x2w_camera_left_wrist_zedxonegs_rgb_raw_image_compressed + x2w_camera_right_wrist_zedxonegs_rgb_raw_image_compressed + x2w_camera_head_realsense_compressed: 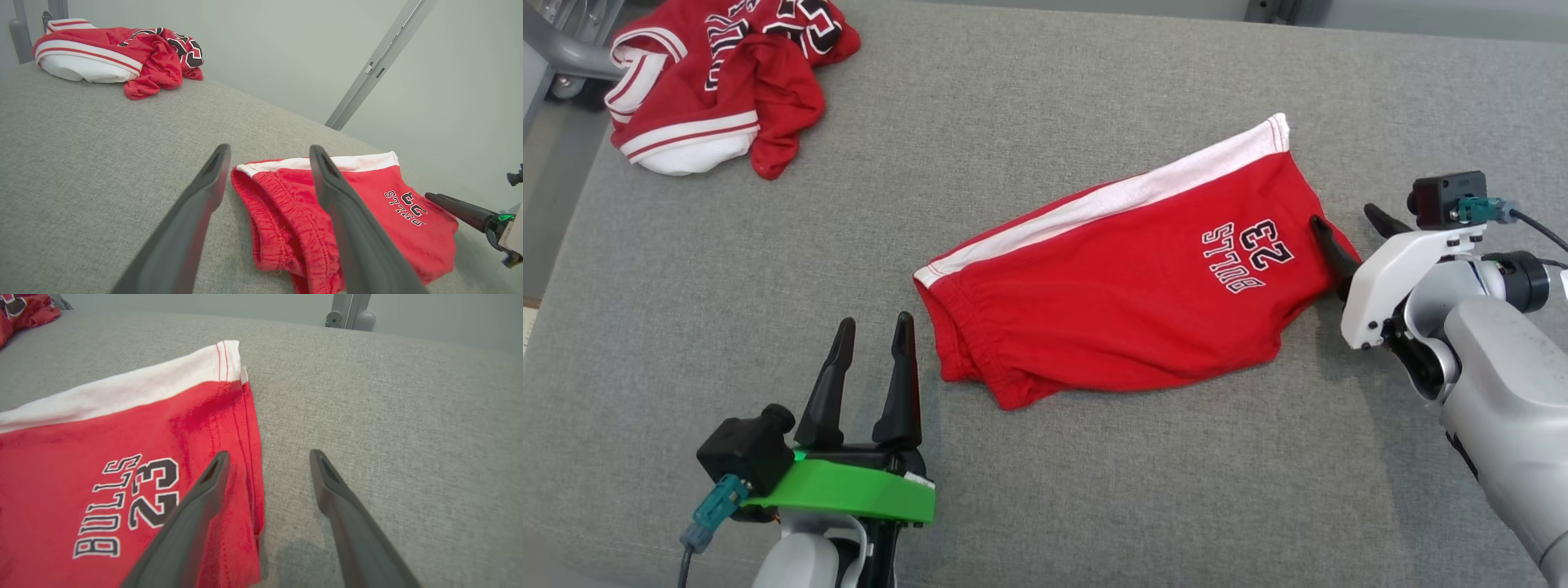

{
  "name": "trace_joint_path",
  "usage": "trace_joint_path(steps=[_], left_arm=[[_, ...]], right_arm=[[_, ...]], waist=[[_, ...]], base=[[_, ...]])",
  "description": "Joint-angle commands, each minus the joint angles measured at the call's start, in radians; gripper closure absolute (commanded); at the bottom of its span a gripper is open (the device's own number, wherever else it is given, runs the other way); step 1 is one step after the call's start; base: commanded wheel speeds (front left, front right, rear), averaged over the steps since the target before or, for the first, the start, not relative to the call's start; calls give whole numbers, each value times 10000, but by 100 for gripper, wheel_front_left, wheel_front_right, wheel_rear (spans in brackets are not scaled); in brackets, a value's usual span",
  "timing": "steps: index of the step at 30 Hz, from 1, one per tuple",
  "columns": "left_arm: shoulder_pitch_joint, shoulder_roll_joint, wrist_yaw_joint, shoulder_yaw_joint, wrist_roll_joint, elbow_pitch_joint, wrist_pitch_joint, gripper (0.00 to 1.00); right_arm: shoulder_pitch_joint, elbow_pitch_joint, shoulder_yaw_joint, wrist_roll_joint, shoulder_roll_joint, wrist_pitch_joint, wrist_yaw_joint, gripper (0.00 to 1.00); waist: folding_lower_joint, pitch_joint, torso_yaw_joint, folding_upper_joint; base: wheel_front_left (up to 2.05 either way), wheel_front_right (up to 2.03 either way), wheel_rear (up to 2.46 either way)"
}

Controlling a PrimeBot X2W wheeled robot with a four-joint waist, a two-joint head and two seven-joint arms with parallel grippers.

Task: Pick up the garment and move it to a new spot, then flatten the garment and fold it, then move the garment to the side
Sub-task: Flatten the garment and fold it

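The garment (1127,278) is a pair of red shorts with a white side stripe and "BULLS 23" print, lying folded in half on the grey surface (1094,482). My left gripper (872,327) stands open just left of the elastic waistband (282,212), apart from the cloth. My right gripper (1346,219) is open at the shorts' leg hem (249,457); one finger lies over the hem edge, the other over bare surface. Neither gripper holds anything.
A second crumpled red and white jersey (719,82) lies at the far left corner of the grey surface. A grey metal post (376,65) rises behind the surface. The surface's near edge runs close to my left arm.
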Motion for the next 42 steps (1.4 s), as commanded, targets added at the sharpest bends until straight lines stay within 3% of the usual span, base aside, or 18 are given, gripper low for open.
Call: trace_joint_path(steps=[1, 12, 14, 16, 17, 18, 31, 42], left_arm=[[218, 21, 77, 79, -20, -111, -2, 0], [561, 20, 213, 148, 9, -406, -2, 0], [583, 20, 217, 167, 19, -411, -2, 0], [595, 20, 231, 204, 34, -423, -2, 0], [608, 19, 244, 231, 44, -438, -2, 0], [615, 19, 246, 257, 58, -449, -2, 0], [837, 22, 20, 454, 718, -362, -2, 0], [1166, 97, 40, 512, 884, -181, -2, 0]], right_arm=[[180, -47, 70, 136, -47, 83, -14, 0], [381, 662, 416, 433, 162, 962, -11, 2], [414, 804, 493, 424, 226, 1148, -6, 52], [444, 854, 566, 436, 308, 1225, -6, 71], [475, 834, 581, 475, 340, 1191, -6, 91], [508, 807, 583, 497, 364, 1124, -6, 100], [1339, 192, 131, 1137, 521, -804, -16, 100], [3212, -379, -1209, 1665, 500, -2222, -14, 100]], waist=[[0, -90, 93, -1], [0, -191, 334, -1], [0, -226, 330, -1], [0, -271, 292, -1], [0, -299, 257, -1], [0, -330, 207, -1], [0, -1009, -1241, -1], [0, -1490, -2662, -1]], base=[[0, 0, 0], [0, 0, 0], [0, 0, 0], [0, 0, 0], [0, 0, 0], [0, 0, 0], [0, 0, 0], [0, 0, 0]])
